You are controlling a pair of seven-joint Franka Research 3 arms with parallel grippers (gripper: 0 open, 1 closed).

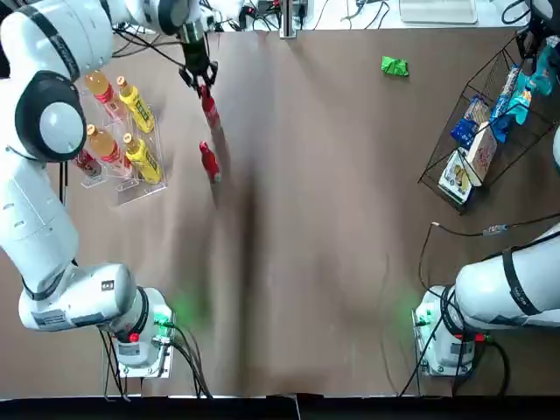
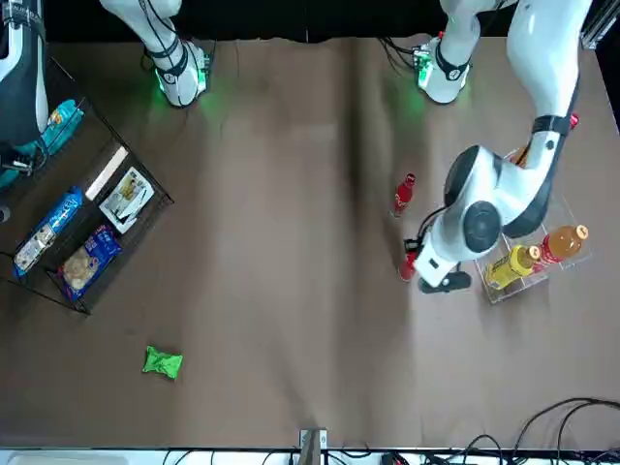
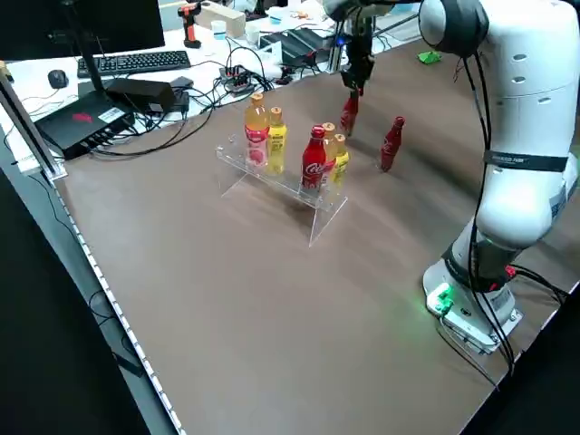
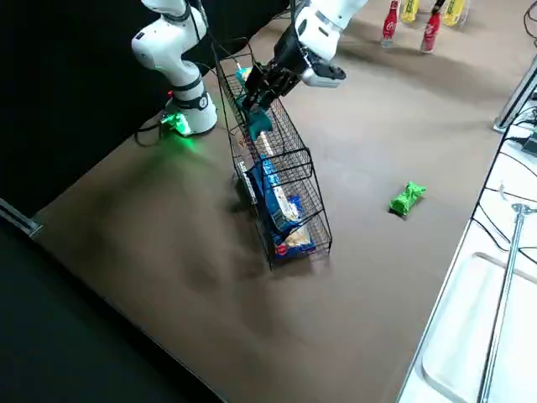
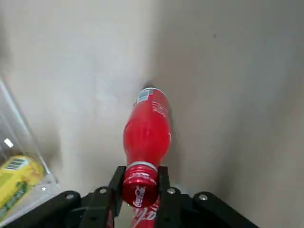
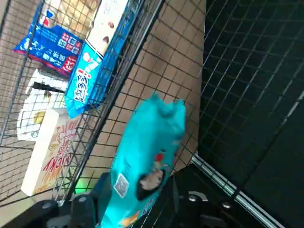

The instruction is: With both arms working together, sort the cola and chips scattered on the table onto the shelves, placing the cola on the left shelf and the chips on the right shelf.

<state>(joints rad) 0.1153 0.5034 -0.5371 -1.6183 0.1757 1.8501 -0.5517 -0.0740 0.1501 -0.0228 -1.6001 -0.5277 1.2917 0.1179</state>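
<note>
My left gripper (image 1: pixel 199 80) is shut on the red cap of one cola bottle (image 5: pixel 147 126), which stands upright with its base at or just above the table, to the right of the left shelf (image 1: pixel 122 179). A second cola (image 1: pixel 209 163) stands free nearby. A third cola (image 3: pixel 314 159) sits in the clear rack. My right gripper (image 6: pixel 135 197) is part open around a teal chips bag (image 6: pixel 149 142) at the top tier of the right shelf (image 4: pixel 281 193). A green chips bag (image 1: pixel 395 66) lies on the table at the far right.
Orange bottles (image 1: pixel 99 86) and yellow bottles (image 1: pixel 137 107) fill slots of the clear rack. Blue and white packets (image 2: pixel 89 260) and a white box (image 2: pixel 126 194) lie in the wire rack. Cables (image 1: pixel 490 230) trail near the right arm's base.
</note>
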